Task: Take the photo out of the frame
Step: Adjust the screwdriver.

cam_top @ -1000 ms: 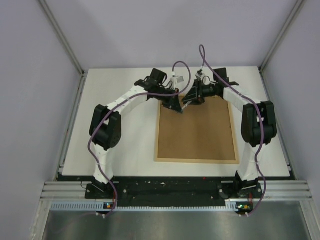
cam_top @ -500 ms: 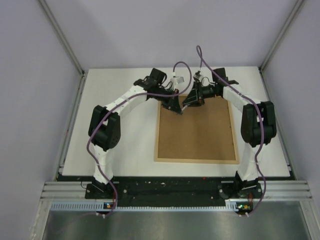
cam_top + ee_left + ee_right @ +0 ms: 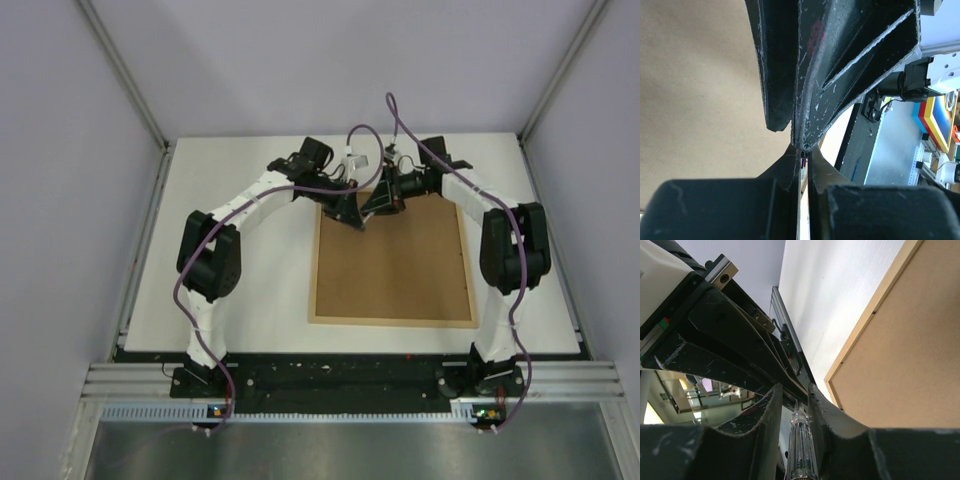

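Frame (image 3: 390, 322) face down on table (image 3: 250, 270), backing board (image 3: 395, 260) filling it.
At its far edge, left gripper (image 3: 359, 224) has jaws pressed together; right gripper (image 3: 369, 210) has narrow jaws, grip impossible to tell. Photo hidden from view.

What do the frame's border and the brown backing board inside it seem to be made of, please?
The frame border looks like light, bare-looking wood: pale tan, matte, thin straight strips. The backing board looks like pressed fibreboard or stiff card: even brown, dull, no grain or shine. Which of the two, the look leaves open.
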